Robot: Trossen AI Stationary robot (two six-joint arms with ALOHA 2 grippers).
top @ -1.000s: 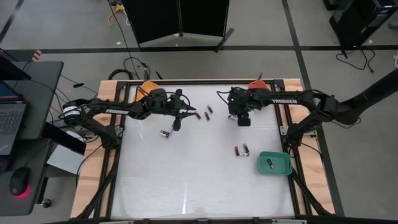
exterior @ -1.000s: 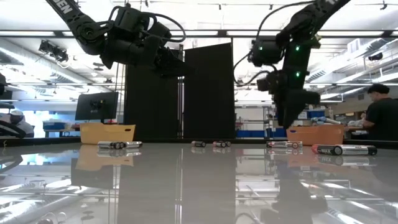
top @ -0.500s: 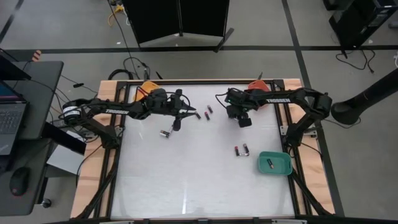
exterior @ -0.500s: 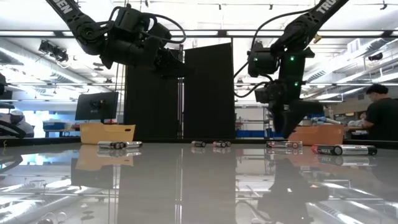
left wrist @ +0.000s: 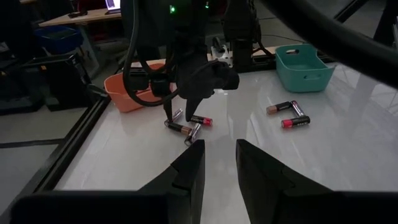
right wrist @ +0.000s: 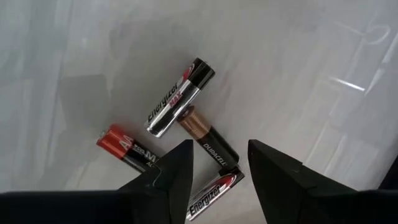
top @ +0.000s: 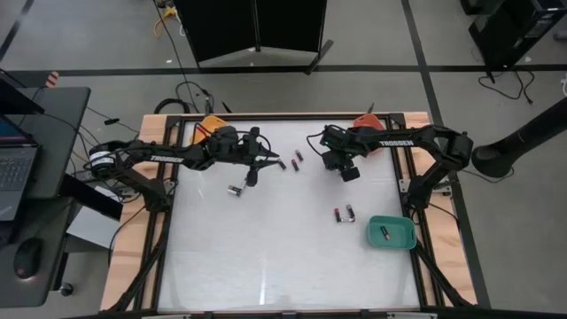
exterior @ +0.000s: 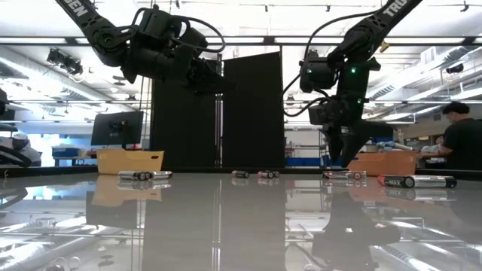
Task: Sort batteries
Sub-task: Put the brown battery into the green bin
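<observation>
My right gripper (top: 342, 168) hangs open just above a cluster of several batteries (right wrist: 180, 98), silver-black, copper-black and red-black, which lie touching between its fingers (right wrist: 168, 174) in the right wrist view. The left wrist view shows the same cluster (left wrist: 186, 126). My left gripper (top: 255, 167) is held above the table at the back left, open with nothing in it (left wrist: 221, 163). More batteries lie loose: a few (top: 290, 161) between the grippers, some (top: 235, 189) under the left arm, and three in the middle right.
A green tray (top: 403, 241) at the front right holds one battery. An orange tray (top: 207, 123) and a red-orange tray (top: 365, 119) stand at the back corners. A person (exterior: 459, 135) is in the room behind, off the table.
My right gripper has shifted a little towards the table's middle and dipped closer to the cluster. The left arm and the batteries have not moved.
</observation>
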